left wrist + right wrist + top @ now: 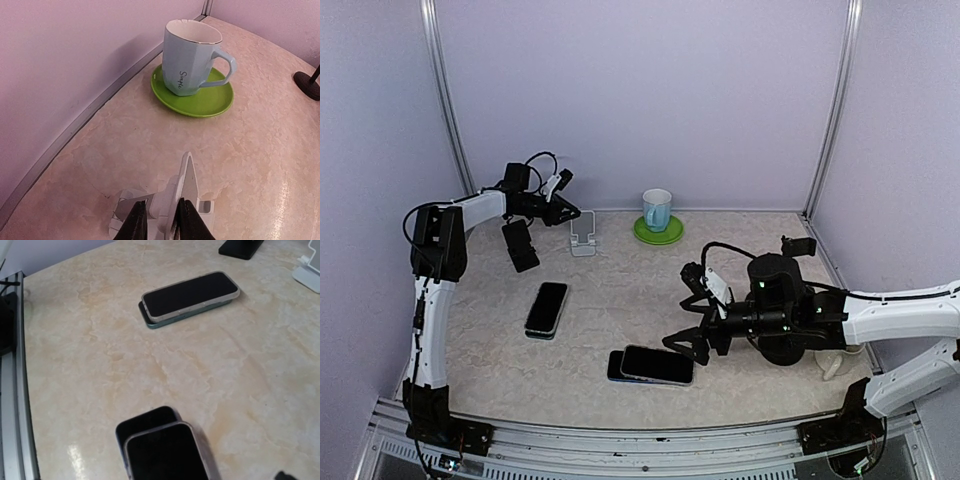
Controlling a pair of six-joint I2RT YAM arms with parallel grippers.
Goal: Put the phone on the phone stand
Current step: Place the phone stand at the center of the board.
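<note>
The white phone stand [583,240] sits near the back wall, its upright plate [188,182] edge-on in the left wrist view. My left gripper [567,214] is at the stand, its fingertips [159,212] a little apart on either side of the plate and hinge, not pinching them. Two phones lie stacked at the left [546,309] [190,294]. Another stacked pair lies near the front [652,365] [167,450]. My right gripper [688,345] hangs open just right of and above that front pair, touching neither phone.
A pale blue mug [657,209] [189,57] stands on a green saucer [658,234] [212,102] at the back centre. A black tilted object [521,245] stands left of the white stand. A black foot with a rod [307,82] shows at the right edge.
</note>
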